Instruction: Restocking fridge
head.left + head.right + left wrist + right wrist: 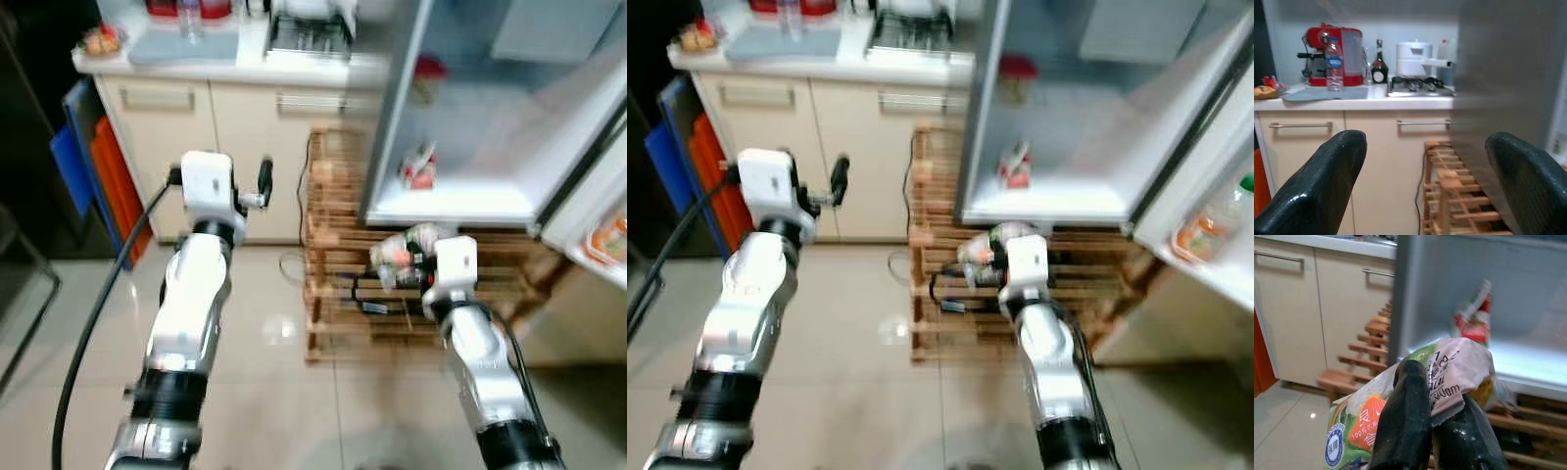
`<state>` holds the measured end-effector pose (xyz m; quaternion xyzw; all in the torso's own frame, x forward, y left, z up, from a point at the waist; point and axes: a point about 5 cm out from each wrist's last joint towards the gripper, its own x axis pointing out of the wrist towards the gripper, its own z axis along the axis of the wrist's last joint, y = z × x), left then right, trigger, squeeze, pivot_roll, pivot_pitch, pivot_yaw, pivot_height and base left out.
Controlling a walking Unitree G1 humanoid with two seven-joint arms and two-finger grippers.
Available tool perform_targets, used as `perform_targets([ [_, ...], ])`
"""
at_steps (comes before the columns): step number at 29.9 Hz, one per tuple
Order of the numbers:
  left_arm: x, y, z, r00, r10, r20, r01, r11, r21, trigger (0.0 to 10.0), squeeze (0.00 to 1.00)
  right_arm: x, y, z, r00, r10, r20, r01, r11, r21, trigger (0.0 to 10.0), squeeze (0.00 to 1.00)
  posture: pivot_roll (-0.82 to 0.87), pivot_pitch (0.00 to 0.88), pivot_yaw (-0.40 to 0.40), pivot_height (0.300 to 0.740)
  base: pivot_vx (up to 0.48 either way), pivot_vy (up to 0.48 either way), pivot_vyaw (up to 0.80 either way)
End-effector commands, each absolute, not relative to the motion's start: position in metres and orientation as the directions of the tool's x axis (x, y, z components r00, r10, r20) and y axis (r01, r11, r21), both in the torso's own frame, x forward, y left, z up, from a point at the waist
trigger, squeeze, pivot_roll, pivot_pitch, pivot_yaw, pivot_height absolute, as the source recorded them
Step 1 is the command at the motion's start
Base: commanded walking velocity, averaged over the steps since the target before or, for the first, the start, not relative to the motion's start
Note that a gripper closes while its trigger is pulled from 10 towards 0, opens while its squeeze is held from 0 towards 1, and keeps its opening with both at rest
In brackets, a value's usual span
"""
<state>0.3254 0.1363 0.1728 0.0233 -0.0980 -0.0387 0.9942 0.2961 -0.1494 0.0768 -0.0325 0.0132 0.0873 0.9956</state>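
My right gripper (416, 264) is shut on a plastic food bag (1449, 367) with green, orange and white print, held low in front of the open fridge (470, 117). A red and white packet (419, 166) stands on the fridge's bottom shelf (451, 204), just beyond the bag. The fridge door (1225, 196) hangs open on the right with a bottle (1215, 220) in its rack. My left gripper (263, 181) is raised at the left, open and empty, with its fingers (1317, 191) pointing at the kitchen counter (1356, 104).
A wooden pallet (338, 255) lies under the fridge with a black cable on it. The counter carries a red coffee machine (1334, 58), a water bottle (1334, 66), a dark bottle (1379, 66) and a stove (1418, 84). Orange and blue boards (93, 166) lean at the left.
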Motion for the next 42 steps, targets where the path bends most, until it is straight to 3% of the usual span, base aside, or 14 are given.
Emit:
perform_targets([
  [1, 0.328, 0.128, 0.177, 0.972, -0.109, 0.206, 0.098, 0.993, 0.062, 10.0, 0.00, 0.299, -0.159, 0.088, 0.990, 0.142, 0.017, -0.141, 0.988, -0.069, 0.0, 0.00, -0.12, 0.000, -0.014, 0.740, 0.255, -0.405, 0.00],
  [5, 0.329, 0.132, 0.172, 0.979, -0.096, 0.178, 0.084, 0.994, 0.073, 10.0, 0.00, 0.300, -0.156, 0.088, 0.989, 0.144, 0.022, -0.142, 0.988, -0.066, 0.0, 0.00, -0.12, 0.000, -0.011, 0.740, 0.217, -0.281, 0.00],
  [11, 0.316, 0.138, 0.128, 0.989, -0.149, 0.020, 0.148, 0.988, 0.046, 10.0, 0.00, 0.301, -0.152, 0.091, 0.989, 0.146, 0.036, -0.144, 0.988, -0.061, 0.0, 0.00, -0.12, 0.000, -0.002, 0.740, 0.000, 0.000, 0.00],
  [17, 0.316, 0.126, 0.143, 0.975, -0.197, 0.099, 0.190, 0.979, 0.080, 10.0, 0.00, 0.305, -0.153, 0.094, 0.989, 0.138, 0.043, -0.136, 0.989, -0.055, 0.0, 0.00, -0.10, 0.000, -0.010, 0.740, 0.195, 0.000, 0.00],
  [38, 0.317, 0.114, 0.153, 0.946, -0.291, 0.142, 0.277, 0.954, 0.111, 10.0, 0.00, 0.320, -0.154, 0.099, 0.997, 0.054, 0.049, -0.052, 0.998, -0.032, 0.0, 0.00, -0.10, 0.000, -0.004, 0.740, 0.480, 0.000, 0.00],
  [42, 0.316, 0.109, 0.157, 0.937, -0.310, 0.160, 0.292, 0.948, 0.126, 10.0, 0.00, 0.323, -0.156, 0.101, 0.998, 0.032, 0.052, -0.030, 0.999, -0.032, 0.0, 0.00, -0.10, 0.000, 0.000, 0.740, 0.086, 0.000, 0.00],
])
